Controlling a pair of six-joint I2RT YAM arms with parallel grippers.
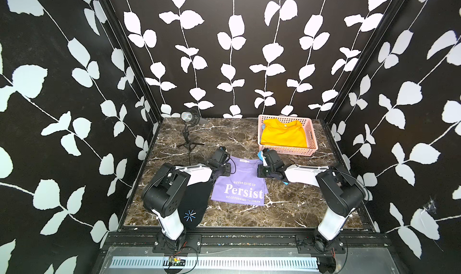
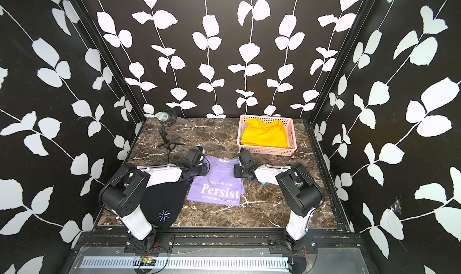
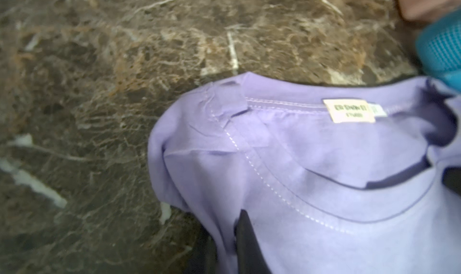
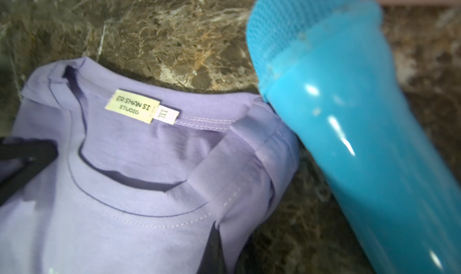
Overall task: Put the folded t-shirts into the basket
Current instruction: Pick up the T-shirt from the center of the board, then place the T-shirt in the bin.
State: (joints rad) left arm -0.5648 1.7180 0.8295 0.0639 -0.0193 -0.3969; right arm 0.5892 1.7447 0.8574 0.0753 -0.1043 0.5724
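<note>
Lilac cotton is stretching between my two grippers near the middle of the marble table (image 1: pixel 287 205). This is the lilac t-shirt (image 1: pixel 239 185), folded, with its white "Persist" print facing up and its collar pointing toward the basket (image 1: pixel 312 135).

My left gripper (image 1: pixel 227 170) is pinching the shirt's shoulder edge on my left side. In the left wrist view a dark finger (image 3: pixel 245 245) is pressing into bunched fabric, with the jaws drawn together on the cloth. My right gripper (image 1: pixel 261 171) is doing the same at the opposite shoulder, clamped onto the fold, and its dark finger (image 4: pixel 212 250) is sinking into the lilac cloth. The printed lower half is lying flat on the marble. A neck label (image 4: pixel 132 109) is showing inside the collar. A blue plastic piece (image 4: pixel 349 135) with a mesh-textured tip is sitting just beside that shoulder. I cannot tell what it belongs to.

The pink basket is standing at the far right of the table, near my right gripper. The yellow t-shirt (image 1: pixel 283 135) is lying inside it, filling it almost wall to wall. A pale blue sliver (image 1: pixel 262 127) is peeking out beside the yellow cloth, too small to identify.

The black t-shirt (image 1: pixel 197 200) is lying at the near left, partly under my left arm (image 1: pixel 169 185). Its blue starburst (image 1: pixel 190 216) is showing close to the table's front edge. A microphone (image 1: pixel 188 117) on a small tripod is standing at the far left.
</note>
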